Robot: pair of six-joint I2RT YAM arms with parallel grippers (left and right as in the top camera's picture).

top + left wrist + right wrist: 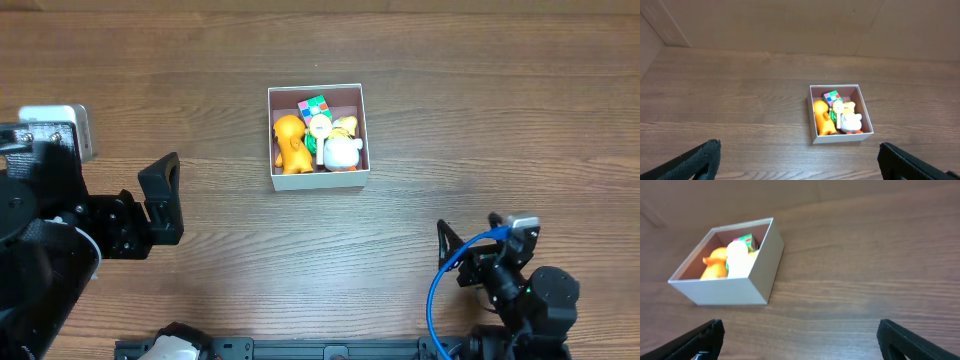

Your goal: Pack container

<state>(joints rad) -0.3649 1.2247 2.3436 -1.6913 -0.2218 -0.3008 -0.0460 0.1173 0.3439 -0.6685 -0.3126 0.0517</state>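
Observation:
The container (316, 182) is a square white-walled box in the middle of the table. Inside lie an orange toy (290, 142), a white toy (341, 152), a multicoloured cube (314, 105) and a yellow piece. It also shows in the left wrist view (837, 138) and in the right wrist view (762, 275). My left gripper (168, 200) is open and empty, left of the box and apart from it. My right gripper (470, 240) is open and empty near the front right, well clear of the box.
Bare wooden tabletop surrounds the box on all sides. A blue cable (440, 290) loops beside the right arm. A black rail (280, 349) runs along the front edge. A wall panel (790, 22) stands behind the table.

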